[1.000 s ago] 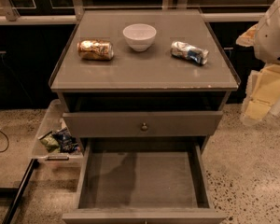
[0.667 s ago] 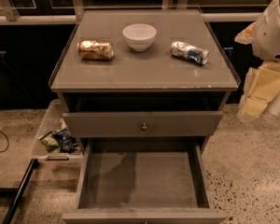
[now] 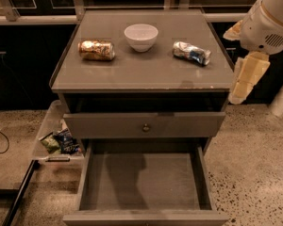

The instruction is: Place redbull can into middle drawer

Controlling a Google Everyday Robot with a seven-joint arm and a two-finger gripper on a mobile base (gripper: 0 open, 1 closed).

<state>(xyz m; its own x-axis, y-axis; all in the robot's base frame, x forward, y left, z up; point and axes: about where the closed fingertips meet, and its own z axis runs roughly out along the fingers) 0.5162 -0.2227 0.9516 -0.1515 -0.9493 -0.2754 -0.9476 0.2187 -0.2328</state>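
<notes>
Right of the grey cabinet (image 3: 141, 72), I am aiming the cream gripper (image 3: 245, 76), open or not I cannot tell, nearly straight down, to the right of the crinkly silver-blue can (image 3: 192, 53).

We see the redbull can (image 3: 192, 52), a small slim silver can with blue patches and a crumpled, shiny skin. It lies on its side on the worktop (image 3: 146, 74), near our hand (image 3: 240, 86), to its left and a little higher in the view, not touching it; the hand itself hangs just off the worktop's right edge. The middle drawer (image 3: 170, 185), a wide grey box with a plain flat floor and low side walls, stands pulled out with its floor showing, well below the hand and to its left.
</notes>
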